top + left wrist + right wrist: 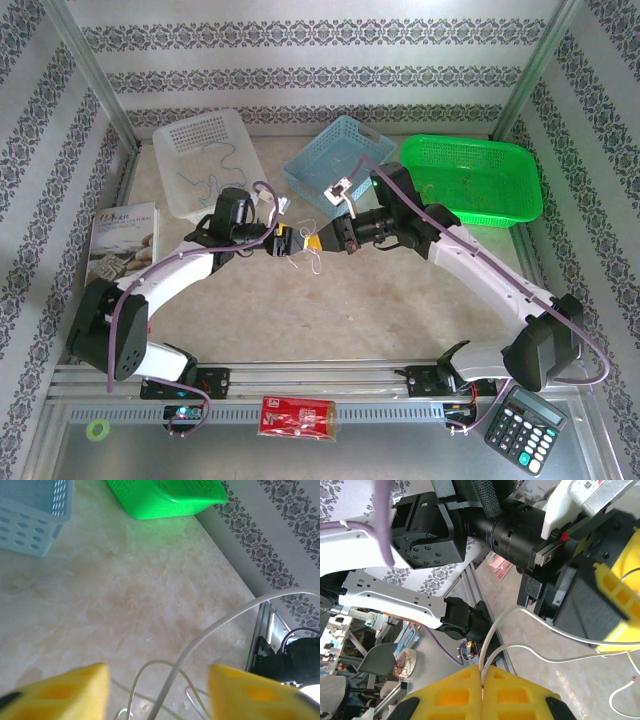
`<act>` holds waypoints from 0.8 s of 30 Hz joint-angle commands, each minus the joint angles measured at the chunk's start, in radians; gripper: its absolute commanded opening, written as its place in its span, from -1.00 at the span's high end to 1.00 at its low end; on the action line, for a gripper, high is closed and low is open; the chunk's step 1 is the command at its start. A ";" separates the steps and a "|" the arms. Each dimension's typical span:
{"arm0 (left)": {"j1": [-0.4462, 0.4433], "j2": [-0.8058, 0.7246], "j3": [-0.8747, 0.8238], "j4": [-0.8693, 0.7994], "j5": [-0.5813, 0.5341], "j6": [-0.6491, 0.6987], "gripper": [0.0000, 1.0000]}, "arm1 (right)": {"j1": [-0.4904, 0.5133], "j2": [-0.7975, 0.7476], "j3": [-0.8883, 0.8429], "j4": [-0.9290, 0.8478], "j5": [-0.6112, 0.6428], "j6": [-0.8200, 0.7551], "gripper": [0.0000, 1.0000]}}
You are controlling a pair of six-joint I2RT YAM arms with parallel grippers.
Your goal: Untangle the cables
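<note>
At the table's centre, between the two sets of fingertips, hangs the tangle of cables (303, 258). They are thin, curly wires, the pale ones most evident, hanging above the marbled table (330, 320) a little in front of the blue basket (335, 150). Such wire is judged very light, limp yet springy, and slick under a pad. It is best taken on a free stretch just beside a crossing, pinched squarely at the pad tips, and drawn gently so that the loops do not tighten into knots. The right gripper (482, 677) has its yellow pads pressed together on a pale strand, which rises from the seam between them and arcs toward the other arm. The left gripper (157, 680) stands partly open, with a clear gap between its yellow fingers (75, 690). A pale wire (176, 672) runs through that gap without visibly touching either finger.
</note>
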 commanded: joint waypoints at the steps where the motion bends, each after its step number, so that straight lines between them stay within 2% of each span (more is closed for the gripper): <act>1: 0.006 0.009 0.048 0.095 0.033 -0.033 0.61 | -0.027 -0.017 -0.027 0.016 -0.022 -0.024 1.00; 2: 0.006 0.005 0.048 0.099 0.012 -0.040 0.89 | -0.037 -0.022 -0.049 0.021 -0.015 -0.024 1.00; 3: 0.006 -0.003 0.045 0.104 -0.020 -0.048 1.00 | -0.048 -0.026 -0.080 0.029 -0.003 -0.026 1.00; 6: 0.007 -0.040 0.033 0.121 -0.096 -0.073 1.00 | -0.077 -0.020 -0.192 0.057 0.056 -0.031 1.00; 7: 0.006 -0.051 0.029 0.128 -0.116 -0.082 1.00 | -0.083 -0.009 -0.231 0.061 0.080 -0.040 0.88; 9: 0.008 -0.069 0.027 0.137 -0.132 -0.094 1.00 | -0.091 0.017 -0.293 0.088 0.113 -0.044 0.30; 10: 0.007 -0.076 0.031 0.136 -0.135 -0.097 1.00 | -0.096 0.029 -0.320 0.103 0.131 -0.044 0.13; 13: 0.007 -0.088 0.042 0.123 -0.134 -0.097 1.00 | -0.112 0.032 -0.367 0.135 0.181 -0.032 -0.11; 17: 0.007 -0.097 0.049 0.114 -0.137 -0.102 1.00 | -0.130 -0.023 -0.381 0.173 0.225 0.019 -0.19; 24: 0.006 -0.110 0.043 0.129 -0.139 -0.115 1.00 | -0.122 -0.145 -0.352 0.224 0.271 0.109 -0.20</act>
